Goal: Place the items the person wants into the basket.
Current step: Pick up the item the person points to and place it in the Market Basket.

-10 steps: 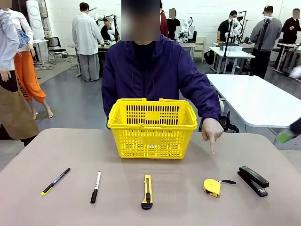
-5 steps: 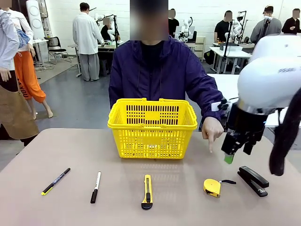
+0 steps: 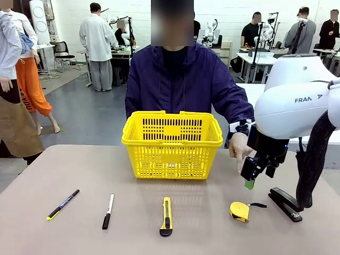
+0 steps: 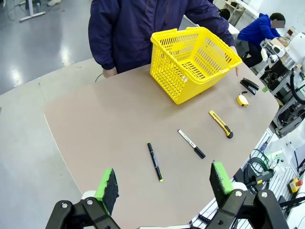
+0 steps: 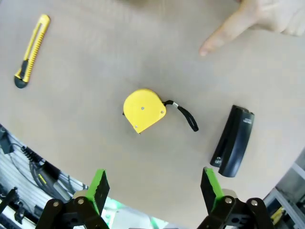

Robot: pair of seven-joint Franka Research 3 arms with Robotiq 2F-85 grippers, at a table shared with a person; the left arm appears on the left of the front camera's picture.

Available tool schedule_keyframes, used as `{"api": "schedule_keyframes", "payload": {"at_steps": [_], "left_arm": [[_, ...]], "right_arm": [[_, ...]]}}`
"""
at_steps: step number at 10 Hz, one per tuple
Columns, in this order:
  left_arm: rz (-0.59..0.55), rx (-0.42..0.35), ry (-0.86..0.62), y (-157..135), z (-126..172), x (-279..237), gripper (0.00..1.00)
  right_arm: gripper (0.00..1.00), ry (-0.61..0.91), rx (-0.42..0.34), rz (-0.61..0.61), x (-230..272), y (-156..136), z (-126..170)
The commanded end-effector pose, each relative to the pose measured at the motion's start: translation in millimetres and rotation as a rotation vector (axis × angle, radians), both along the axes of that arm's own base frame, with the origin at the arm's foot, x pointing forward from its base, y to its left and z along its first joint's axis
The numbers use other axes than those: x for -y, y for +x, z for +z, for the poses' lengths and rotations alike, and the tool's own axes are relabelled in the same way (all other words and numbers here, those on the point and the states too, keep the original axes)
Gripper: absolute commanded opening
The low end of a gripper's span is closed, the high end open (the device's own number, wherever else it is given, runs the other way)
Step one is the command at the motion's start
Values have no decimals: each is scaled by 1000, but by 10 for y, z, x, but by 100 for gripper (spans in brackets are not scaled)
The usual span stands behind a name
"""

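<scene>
The person's hand (image 3: 240, 149) points a finger down at the yellow tape measure (image 3: 239, 211) on the table's right side. My right gripper (image 3: 259, 178) hangs open well above the tape measure (image 5: 144, 110), touching nothing; the pointing finger (image 5: 224, 36) is beyond it. The black stapler (image 3: 286, 203) lies right of the tape measure. The black pen with a yellow end (image 3: 62, 204) lies far left. The yellow basket (image 3: 172, 143) stands at the table's middle, in front of the person. My left gripper (image 4: 164, 179) is open, high off the table's left side.
A white marker with a black cap (image 3: 108, 211) and a yellow-and-black box cutter (image 3: 166, 216) lie in the front row between the pen and the tape measure. Bare table lies between this row and the basket.
My right arm has swung in from the right edge and come down over the tape measure. The person's hand keeps pointing at the same spot.
</scene>
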State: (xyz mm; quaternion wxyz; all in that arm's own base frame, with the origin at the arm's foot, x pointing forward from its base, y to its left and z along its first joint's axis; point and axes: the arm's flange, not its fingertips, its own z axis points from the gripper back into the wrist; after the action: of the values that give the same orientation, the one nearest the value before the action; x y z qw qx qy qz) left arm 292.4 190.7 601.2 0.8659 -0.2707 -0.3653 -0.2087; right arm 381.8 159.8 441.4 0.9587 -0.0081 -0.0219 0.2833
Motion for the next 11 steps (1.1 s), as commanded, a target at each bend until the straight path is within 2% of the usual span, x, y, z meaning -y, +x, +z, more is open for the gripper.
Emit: {"api": "schedule_keyframes", "payload": {"at_steps": [1, 5, 6, 9, 11], "left_arm": [[-18, 21, -10, -4, 7, -18, 100], [-18, 21, -10, -4, 7, -18, 100], [-18, 21, -10, -4, 7, -18, 100], [-18, 21, -10, -4, 7, -18, 100], [-18, 21, -10, -4, 7, -18, 100]], "right_arm": [[100, -9, -30, -10, 11, 18, -29], [100, -5, -19, -4, 19, -4, -30], [100, -22, -76, 56, 14, 58, -249], [100, -29, -103, 232, -115, 147, -595], [100, -18, -72, 364, -195, 187, -751]]}}
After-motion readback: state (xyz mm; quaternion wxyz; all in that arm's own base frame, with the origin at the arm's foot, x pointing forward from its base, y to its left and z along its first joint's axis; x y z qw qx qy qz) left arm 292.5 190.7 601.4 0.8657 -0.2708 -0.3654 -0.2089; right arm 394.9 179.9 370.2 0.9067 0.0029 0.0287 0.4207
